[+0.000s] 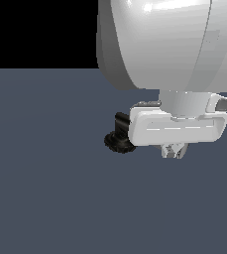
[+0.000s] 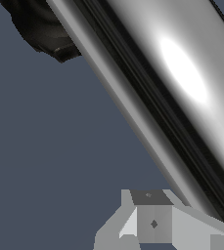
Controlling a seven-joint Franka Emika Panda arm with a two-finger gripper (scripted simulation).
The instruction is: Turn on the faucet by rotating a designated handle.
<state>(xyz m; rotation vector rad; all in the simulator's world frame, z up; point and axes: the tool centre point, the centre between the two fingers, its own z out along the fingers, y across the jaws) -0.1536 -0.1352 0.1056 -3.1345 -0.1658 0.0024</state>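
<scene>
The faucet shows in the exterior view as a black ridged round base (image 1: pixel 118 142) with a black elbow (image 1: pixel 121 120) above it. My white gripper (image 1: pixel 174 151) hangs just to the exterior view's right of it and hides the handle there. Its two short fingers point down and sit close together with nothing between them. In the wrist view the handle (image 2: pixel 182 83) is a shiny silver bar running diagonally across the picture, very close. The black base (image 2: pixel 37 27) lies at its far end. A grey fingertip (image 2: pixel 153 223) stands beside the bar; I cannot tell whether they touch.
The faucet stands on a flat dark blue-grey floor (image 1: pixel 45 188). The large white arm link (image 1: pixel 159 44) fills the upper part of the exterior view above the gripper.
</scene>
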